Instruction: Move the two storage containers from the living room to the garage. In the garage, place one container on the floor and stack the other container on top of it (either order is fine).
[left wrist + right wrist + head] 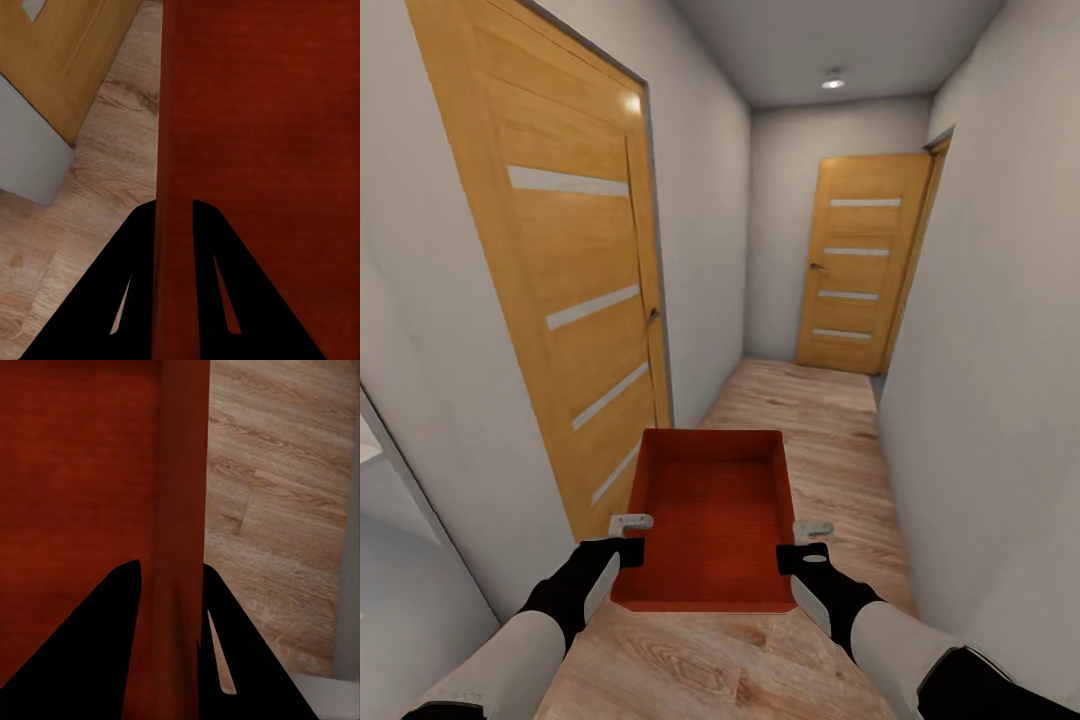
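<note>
The storage container [708, 520], an orange-red topless box, hangs in front of us at about waist height above the light wood plank floor [800, 420] of a narrow hallway, carried between our two arms. Our left pincer [628, 538] is clamped over the container's left wall near its near corner; in the left wrist view the two black fingers [120, 285] sit on either side of that thin wall [174, 187], one inside the box and one outside. Our right pincer [805, 545] grips the right wall the same way, and the right wrist view shows its fingers [97, 645] straddling the wall [181, 547], with plank floor beyond.

The box is empty and held roughly level, its long side pointing down the corridor. Just to our left stands a wooden door [560, 270] with pale horizontal strips, set in a white-grey wall. A second door [860, 265] of the same kind stands open at the far end of the hallway, under a round ceiling light [833, 82].
</note>
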